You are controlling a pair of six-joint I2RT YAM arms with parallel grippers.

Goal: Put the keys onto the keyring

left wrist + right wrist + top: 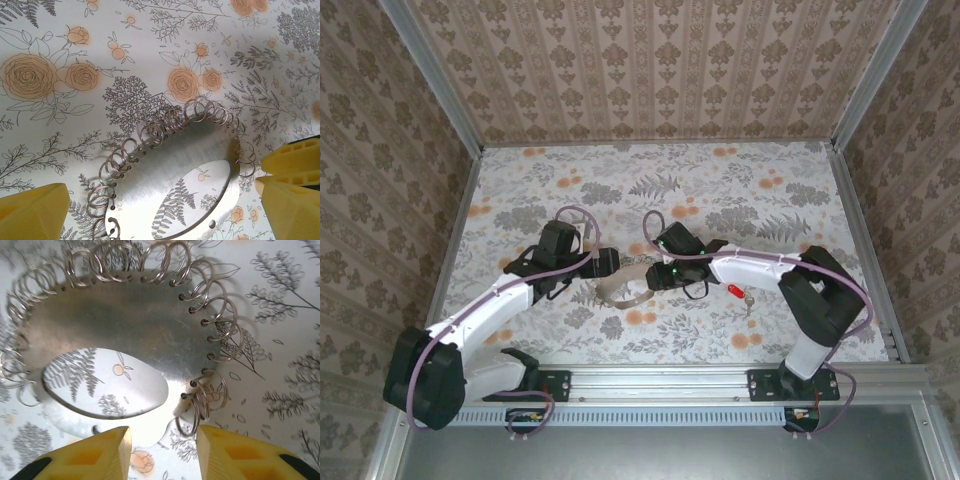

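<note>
Right wrist: silvery loop-fringed metal keyring plate (125, 325), likely stiff, slippery, I'd pinch its flat rim; right gripper (162, 450) part-open, left gripper (160, 200) wide, both empty.

top: looking down from above and behind the arms (490, 305), standing far off, taking in the whole table (720, 180) | left wrist: facing down, sitting close over the keyring (150, 180) | right wrist: facing down, sitting closer | shared: all three seeing the keyring, mid-frame from the top

Keyring (125, 315): flat metal plate, wire rings along rim, lying flat. Red-headed key (735, 291) well apart.
</note>
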